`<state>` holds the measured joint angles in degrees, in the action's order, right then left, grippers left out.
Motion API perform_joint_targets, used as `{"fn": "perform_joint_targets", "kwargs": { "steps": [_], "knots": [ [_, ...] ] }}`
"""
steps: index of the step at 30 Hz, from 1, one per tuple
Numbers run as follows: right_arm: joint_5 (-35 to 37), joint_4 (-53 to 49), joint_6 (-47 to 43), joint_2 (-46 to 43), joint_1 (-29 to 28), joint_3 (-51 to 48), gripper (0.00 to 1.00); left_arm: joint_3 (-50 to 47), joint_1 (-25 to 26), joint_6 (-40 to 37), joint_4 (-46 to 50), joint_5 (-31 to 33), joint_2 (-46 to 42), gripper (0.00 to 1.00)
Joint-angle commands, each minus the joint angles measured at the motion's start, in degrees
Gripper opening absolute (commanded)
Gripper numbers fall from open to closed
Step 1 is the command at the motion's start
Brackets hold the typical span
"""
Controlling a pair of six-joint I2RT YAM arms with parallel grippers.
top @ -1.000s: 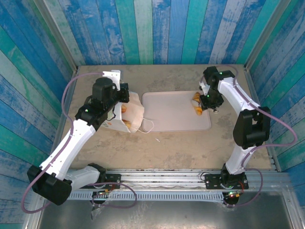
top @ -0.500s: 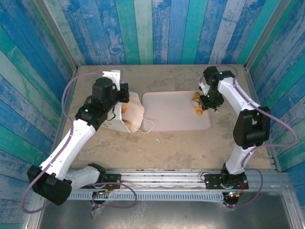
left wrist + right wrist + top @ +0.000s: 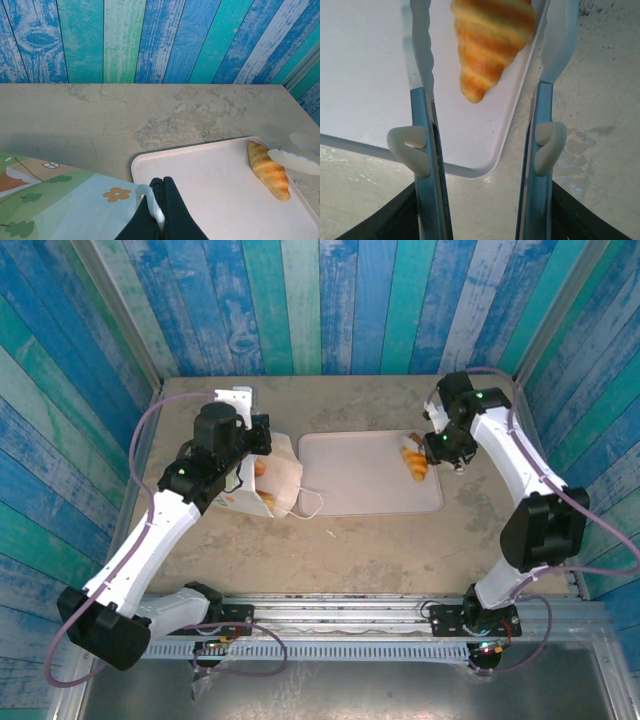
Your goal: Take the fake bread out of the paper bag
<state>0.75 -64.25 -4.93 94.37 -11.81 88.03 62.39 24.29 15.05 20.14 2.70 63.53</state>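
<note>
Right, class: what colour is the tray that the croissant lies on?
Pale pink, plain; the tray shows best in the left wrist view.

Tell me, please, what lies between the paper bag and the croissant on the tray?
Bare pink tray separates the paper bag from the croissant, clearest in the top external view.

White arms (image 3: 150,530) carry black joints (image 3: 215,426) and lilac cables (image 3: 141,438)

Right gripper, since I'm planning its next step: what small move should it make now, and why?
Probably lift the right gripper clear: its jaws stand open, the croissant lies on the tray, and more bread shows in the bag.
</note>
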Motion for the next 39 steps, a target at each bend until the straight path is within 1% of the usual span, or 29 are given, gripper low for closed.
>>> {"fn": "perform_joint_targets", "kwargs": {
  "steps": [1,5,9,13,15,17,21,25,29,31,34,37,39],
  "knots": [
    [-2.48,1.80,1.84,-4.50,0.45,-1.92,0.55,1.15,0.21,0.35,-2.65,0.01,-1.29,0.00],
    [-2.47,4.02,4.49,-8.64,0.45,-4.55,0.54,1.07,0.22,0.38,-2.74,0.38,-1.48,0.00],
    [-4.03,3.27,7.08,-9.06,0.57,-6.72,0.51,0.83,0.23,0.83,-3.00,0.66,-1.62,0.00],
    [-11.11,4.57,6.54,-11.27,0.56,-7.80,0.51,0.80,0.18,0.65,-2.97,0.80,-1.64,0.00],
    [-17.51,6.26,5.22,-12.97,0.43,-8.00,0.50,1.27,0.20,0.40,-2.04,1.09,-1.65,0.00],
    [-23.93,8.32,3.97,-15.10,-0.24,-8.61,0.50,1.28,0.22,1.13,-0.90,3.14,-2.61,0.00],
    [-30.36,11.07,0.55,-18.72,-4.60,-9.92,0.48,-2.68,0.23,1.87,-2.90,6.10,-7.11,0.00],
    [-34.71,13.45,-3.11,-20.94,-13.12,-12.62,0.49,-3.55,0.23,1.48,-0.17,8.85,-9.25,0.00],
    [-34.19,17.46,-6.44,-22.20,-22.89,-16.67,0.48,-3.20,0.22,1.12,2.68,10.71,-10.38,0.00],
    [-31.22,20.58,-7.40,-22.17,-27.74,-18.65,0.48,-3.48,0.23,1.41,2.62,11.19,-11.24,0.00],
    [-26.88,24.25,-8.28,-20.50,-32.67,-19.92,0.47,-3.37,0.23,1.83,2.44,11.03,-11.63,0.00],
    [-23.96,25.80,-9.34,-17.60,-36.87,-19.10,0.46,-2.70,0.22,2.36,3.29,10.79,-11.07,0.00],
    [-19.81,26.68,-10.38,-15.52,-39.81,-18.48,0.45,-2.53,0.18,2.54,3.79,10.83,-10.82,0.00]
  ]
}}
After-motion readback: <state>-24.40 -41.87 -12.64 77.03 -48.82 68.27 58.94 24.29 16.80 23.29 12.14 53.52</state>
